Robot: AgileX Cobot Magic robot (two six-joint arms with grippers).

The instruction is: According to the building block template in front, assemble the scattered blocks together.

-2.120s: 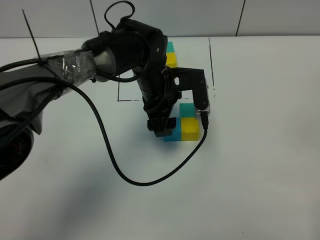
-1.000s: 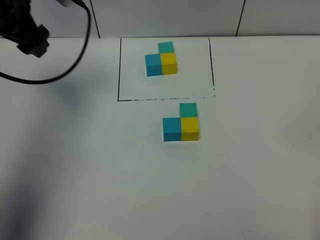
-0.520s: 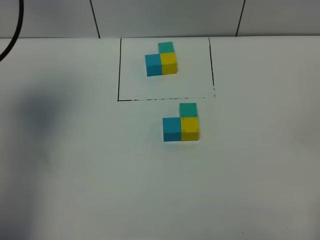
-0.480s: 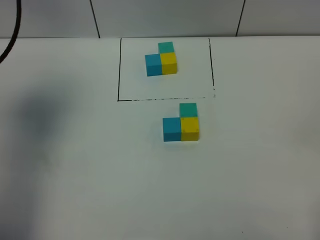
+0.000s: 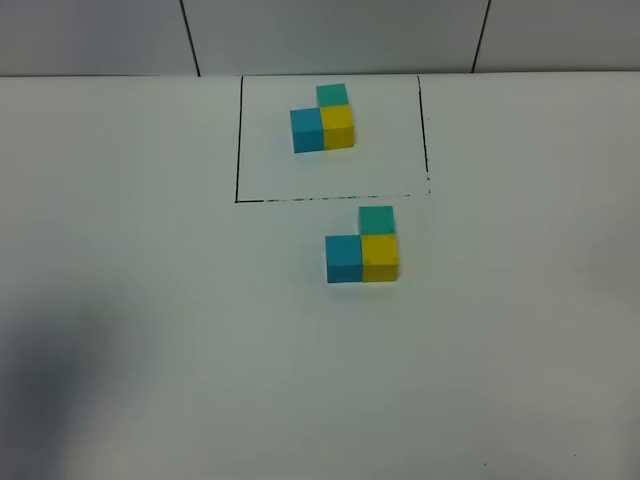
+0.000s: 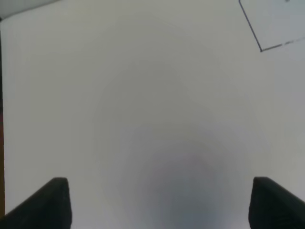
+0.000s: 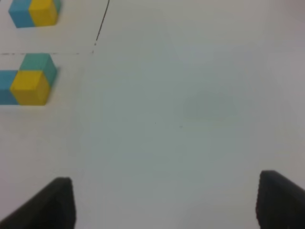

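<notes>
The template [image 5: 322, 118], a teal-green, yellow and blue cube cluster, sits inside a thin black-lined rectangle [image 5: 237, 150] at the back. In front of it the three loose blocks stand pressed together in the same L shape: sky-blue [image 5: 344, 258], yellow [image 5: 380, 257], teal-green [image 5: 377, 219]. They also show in the right wrist view, yellow [image 7: 29, 87] and teal-green [image 7: 38, 63]. My left gripper [image 6: 159, 202] is open over bare table, far to the left of the blocks. My right gripper [image 7: 164, 202] is open over bare table to the right of the blocks. Neither arm shows in the high view.
A white tabletop [image 5: 200, 350] with a tiled wall [image 5: 330, 35] behind it. A dark shadow [image 5: 50, 370] lies on the table at the front left. A corner of the black rectangle shows in the left wrist view [image 6: 260, 49].
The left arm, which was over the blue block, has pulled back to the left and left the high view. Its shadow has moved toward the front left. The blocks have not moved.
</notes>
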